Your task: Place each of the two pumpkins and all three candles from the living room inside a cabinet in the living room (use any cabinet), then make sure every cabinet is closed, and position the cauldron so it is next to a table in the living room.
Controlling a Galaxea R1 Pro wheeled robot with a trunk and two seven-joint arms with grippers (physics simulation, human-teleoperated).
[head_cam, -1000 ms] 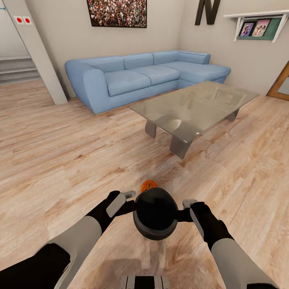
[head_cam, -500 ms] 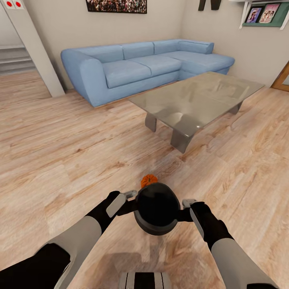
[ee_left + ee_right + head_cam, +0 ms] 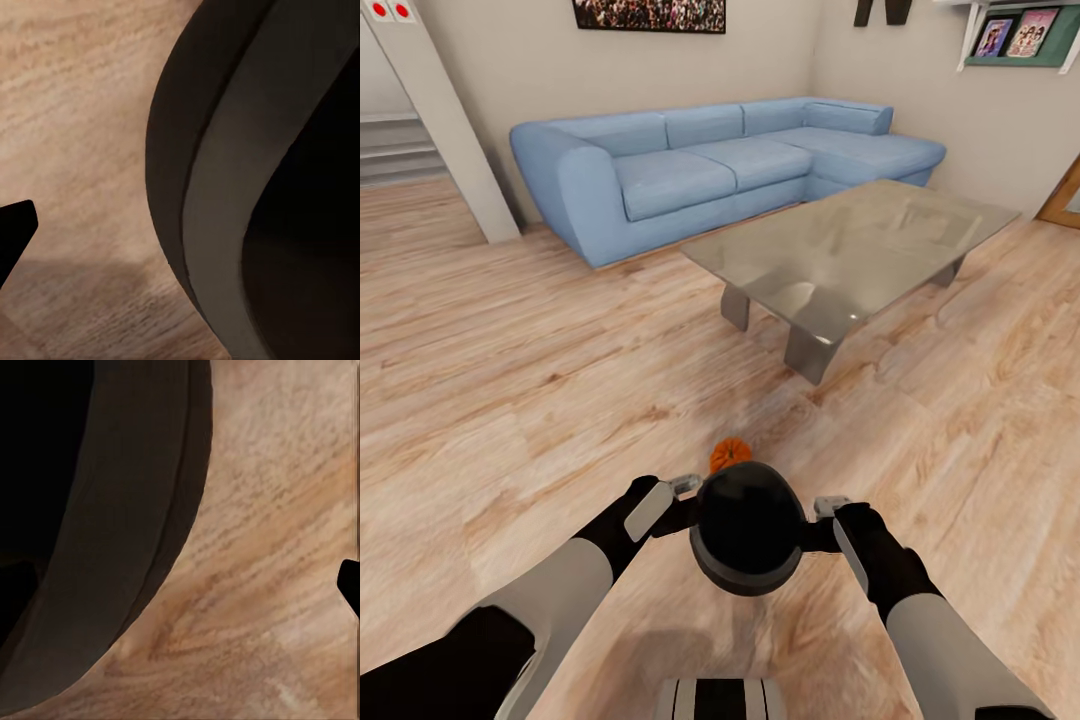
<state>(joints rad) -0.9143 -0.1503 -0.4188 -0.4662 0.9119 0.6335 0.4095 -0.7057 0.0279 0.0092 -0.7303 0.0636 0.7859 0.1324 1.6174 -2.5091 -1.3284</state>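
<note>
Round black wide-mouthed cauldron [image 3: 748, 527], glossy bulging sides

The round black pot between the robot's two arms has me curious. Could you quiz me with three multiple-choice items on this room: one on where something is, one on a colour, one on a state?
1. Where is the small orange ribbed pumpkin?
A. On the glass table
B. On the wooden floor just beyond the pot
C. On the sofa

2. What colour is the long corner sofa?
A. Light blue
B. Red
C. Green

3. How is the round black cauldron held?
A. Standing alone on the table
B. Lying tipped over by the sofa
C. Between the two grippers, one at each side

Answers:
1. B: the pumpkin peeks out on the floor behind the cauldron.
2. A: the sofa is pale blue.
3. C: the left gripper and right gripper flank it, short of the glass-topped coffee table.
</note>
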